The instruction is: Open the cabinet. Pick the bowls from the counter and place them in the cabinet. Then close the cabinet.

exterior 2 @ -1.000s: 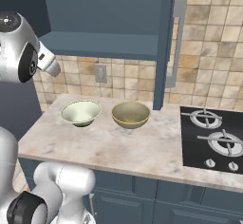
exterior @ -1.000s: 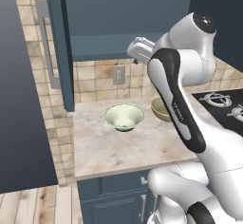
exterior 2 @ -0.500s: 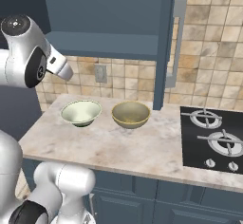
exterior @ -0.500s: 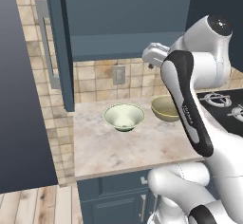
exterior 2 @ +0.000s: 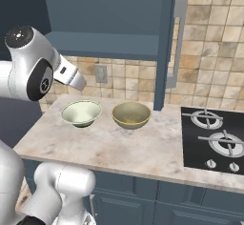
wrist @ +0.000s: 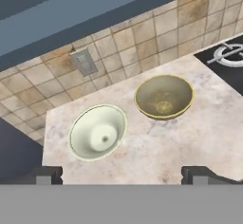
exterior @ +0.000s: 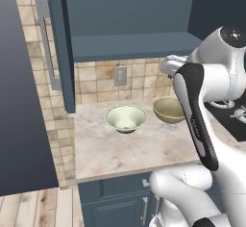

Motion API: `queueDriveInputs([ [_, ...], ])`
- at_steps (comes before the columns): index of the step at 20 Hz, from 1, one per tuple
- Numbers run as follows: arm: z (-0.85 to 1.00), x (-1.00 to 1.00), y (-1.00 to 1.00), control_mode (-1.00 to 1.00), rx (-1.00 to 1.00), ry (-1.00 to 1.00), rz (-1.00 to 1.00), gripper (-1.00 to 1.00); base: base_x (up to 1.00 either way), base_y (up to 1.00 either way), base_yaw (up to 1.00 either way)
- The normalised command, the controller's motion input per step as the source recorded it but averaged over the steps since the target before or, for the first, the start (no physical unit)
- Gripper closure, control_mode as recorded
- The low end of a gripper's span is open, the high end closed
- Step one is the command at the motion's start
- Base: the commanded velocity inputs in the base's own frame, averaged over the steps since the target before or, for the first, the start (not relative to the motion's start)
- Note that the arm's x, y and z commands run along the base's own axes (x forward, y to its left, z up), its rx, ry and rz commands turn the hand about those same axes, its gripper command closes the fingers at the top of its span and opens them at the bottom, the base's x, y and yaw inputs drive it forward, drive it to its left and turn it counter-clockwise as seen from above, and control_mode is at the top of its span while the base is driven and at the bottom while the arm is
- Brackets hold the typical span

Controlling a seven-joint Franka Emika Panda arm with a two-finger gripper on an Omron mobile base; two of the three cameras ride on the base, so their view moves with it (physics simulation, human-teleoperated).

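The cabinet point(exterior: 129, 45) point(exterior 2: 105, 45) stands open, both doors swung out, a bare shelf inside. On the counter point(exterior: 120, 149) point(exterior 2: 124, 148) point(wrist: 166, 142) the two bowls sit side by side. The cream-green one point(exterior: 125, 118) point(exterior 2: 81, 113) point(wrist: 97, 132) is on the left, the mustard one point(exterior: 168, 109) point(exterior 2: 131, 115) point(wrist: 163, 96) on the right. My gripper point(wrist: 124, 174) hangs open and empty above the counter, looking down on both bowls. Its fingertips point(wrist: 47, 175) stand wide apart, clear of them.
A black stovetop point(exterior 2: 214, 138) point(wrist: 228, 57) adjoins the counter on the right. The open right door with its silver handle point(exterior 2: 177, 43) hangs near it; the left door point(exterior: 60, 43) juts out at the counter's left end. A wall outlet point(exterior 2: 100, 73) sits on the tiled backsplash.
The arm has swung to the right and the hand has dipped slightly toward the bowls. The bowls and doors have stayed put; the jaws remain open.
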Motion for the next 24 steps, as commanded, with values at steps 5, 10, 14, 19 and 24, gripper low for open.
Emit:
queueDriveInputs([
  [5, -0.25, -0.03, -0.42, -1.0, -0.09, 0.0, -0.07, -1.0, 0.0, 0.0, 0.0],
  [10, -0.26, 0.0, -0.42, -1.0, -0.08, 0.0, -0.04, -1.0, 0.0, 0.0, 0.0],
  [14, -0.14, 0.0, -0.39, -1.0, -0.1, 0.0, 0.0, -1.0, 0.0, 0.0, 0.0],
  [19, -0.28, 0.0, -0.32, -1.0, -0.09, 0.0, 0.0, -1.0, 0.0, 0.0, 0.0],
  [24, -0.32, 0.0, -0.14, -1.0, -0.05, 0.01, 0.0, -1.0, 0.0, 0.0, 0.0],
])
